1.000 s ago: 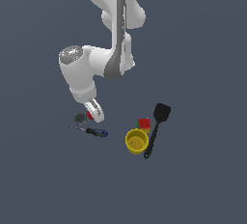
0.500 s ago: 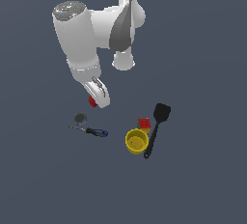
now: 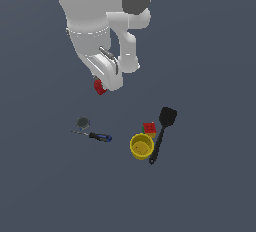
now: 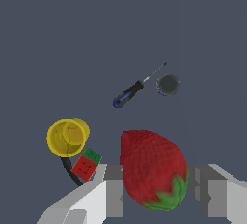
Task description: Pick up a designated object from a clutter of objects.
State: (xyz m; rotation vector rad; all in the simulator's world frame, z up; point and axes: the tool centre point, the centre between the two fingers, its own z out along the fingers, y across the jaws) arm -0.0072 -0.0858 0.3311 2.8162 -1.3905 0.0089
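Observation:
The designated object, a small red strawberry-like lump (image 3: pixel 99 86) (image 4: pixel 152 169) with a green cap, hangs well above the floor. My gripper (image 3: pixel 101 85) (image 4: pixel 155 189) is shut on it; in the wrist view the fingers (image 4: pixel 114 189) press it from both sides. Below lies the clutter of objects: a yellow cup (image 3: pixel 141 146) (image 4: pixel 67 136), a black spatula (image 3: pixel 162 132), a red dotted block (image 3: pixel 149 128) (image 4: pixel 86 164), a blue-handled screwdriver (image 3: pixel 95 135) (image 4: pixel 131 91) and a dark grey disc (image 3: pixel 83 122) (image 4: pixel 168 84).
The items lie on a flat dark grey floor (image 3: pixel 210 186). The screwdriver and disc sit together toward the exterior view's left. The cup, block and spatula bunch toward its right. The white arm (image 3: pixel 100 6) fills the upper part of the exterior view.
The arm has risen and come closer to the exterior camera, carrying the red lump up and away from the floor. The items on the floor have stayed put.

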